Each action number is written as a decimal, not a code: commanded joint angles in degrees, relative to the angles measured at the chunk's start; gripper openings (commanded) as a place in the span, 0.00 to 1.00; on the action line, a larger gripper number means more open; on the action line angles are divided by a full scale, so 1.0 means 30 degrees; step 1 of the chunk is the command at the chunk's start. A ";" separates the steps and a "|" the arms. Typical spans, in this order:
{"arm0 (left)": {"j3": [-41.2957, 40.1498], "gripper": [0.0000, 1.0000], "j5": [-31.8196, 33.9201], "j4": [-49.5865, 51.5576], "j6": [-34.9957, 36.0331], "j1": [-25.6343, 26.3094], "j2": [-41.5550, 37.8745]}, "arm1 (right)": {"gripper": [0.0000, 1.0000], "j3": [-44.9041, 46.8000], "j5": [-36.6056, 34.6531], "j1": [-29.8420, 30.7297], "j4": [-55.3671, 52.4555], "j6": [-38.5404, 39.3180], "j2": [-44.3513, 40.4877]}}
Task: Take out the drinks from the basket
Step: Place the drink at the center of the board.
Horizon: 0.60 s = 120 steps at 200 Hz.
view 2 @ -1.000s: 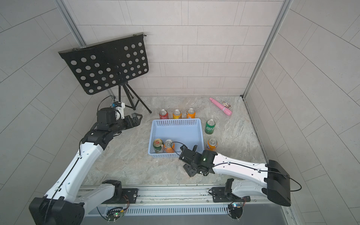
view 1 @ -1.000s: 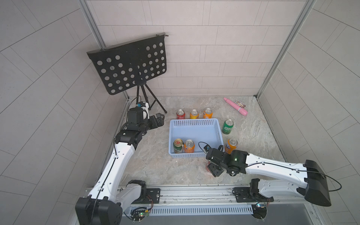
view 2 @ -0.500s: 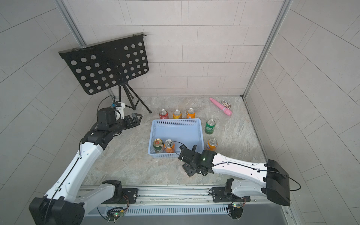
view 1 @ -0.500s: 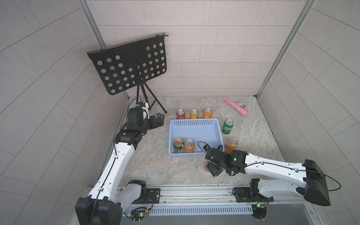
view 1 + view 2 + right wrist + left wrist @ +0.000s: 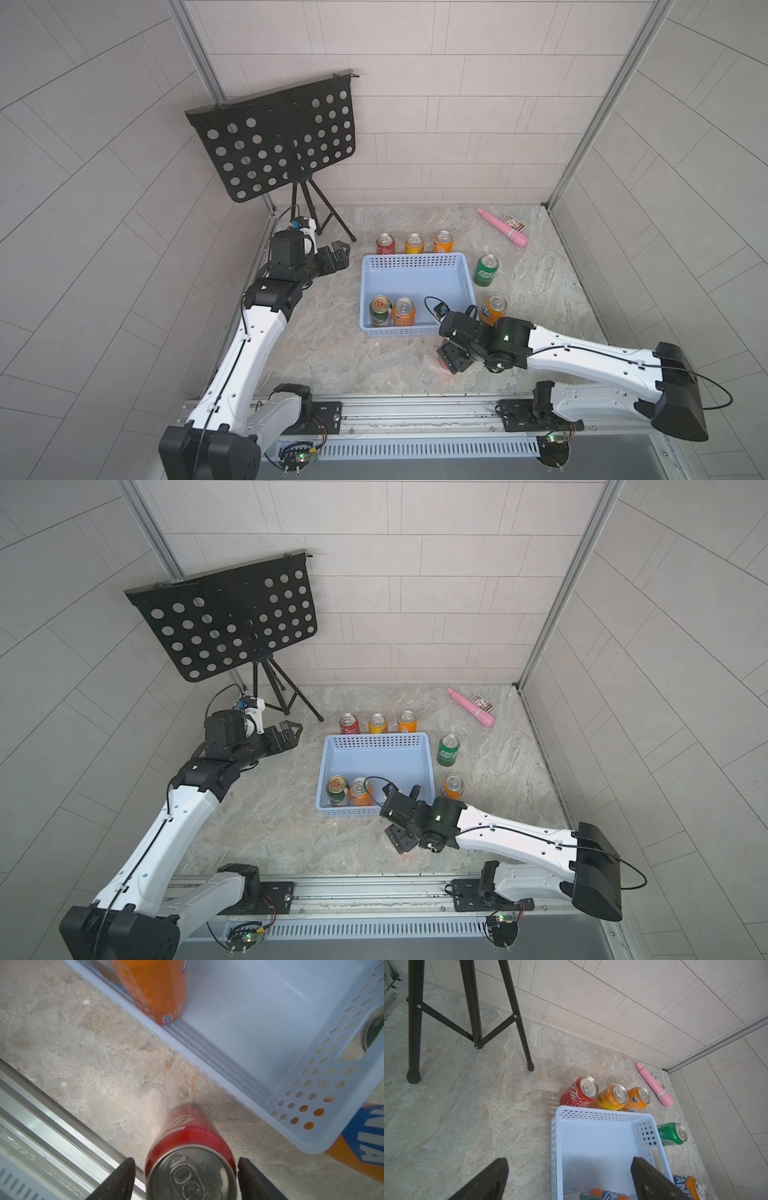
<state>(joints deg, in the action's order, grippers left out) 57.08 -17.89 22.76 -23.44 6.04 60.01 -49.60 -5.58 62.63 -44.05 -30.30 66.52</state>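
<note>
Right wrist view: red can stands between parted jaws of right pincer, ungripped

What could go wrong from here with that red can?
The open right gripper closely flanks the red can; pulling away crooked might tip it toward the rail.
The orange can and green-gold can in the basket stand side by side, so grabbing one may bump the other.

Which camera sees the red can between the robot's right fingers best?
The right wrist view. The red can shows up close there, silver top and red side, standing between the fingers of the right gripper. In both top views the gripper hides nearly all of it. The left wrist view misses it.
</note>
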 commanded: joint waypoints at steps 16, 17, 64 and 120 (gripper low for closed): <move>-0.0182 1.00 0.0295 -0.0059 0.0269 0.0013 -0.0378 | 0.86 -0.1527 -0.1545 0.0101 -0.0257 -0.0102 -0.2143; -0.0185 1.00 0.0302 -0.0059 0.0262 0.0010 -0.0376 | 0.87 -0.1563 -0.1570 0.0100 -0.0257 -0.0098 -0.2212; 0.0722 1.00 0.0157 0.0288 -0.0124 -0.0183 0.0513 | 0.92 -0.3922 -0.2161 -0.0808 -0.0809 0.1218 -0.2452; 0.1765 1.00 0.0208 0.0688 0.0123 -0.0448 0.1781 | 0.92 -0.7334 0.0380 -0.3891 -0.0893 0.2704 0.1333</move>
<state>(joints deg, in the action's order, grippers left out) 61.04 -17.67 23.99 -23.66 5.48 65.21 -68.53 -7.77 53.80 -45.39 -25.08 66.65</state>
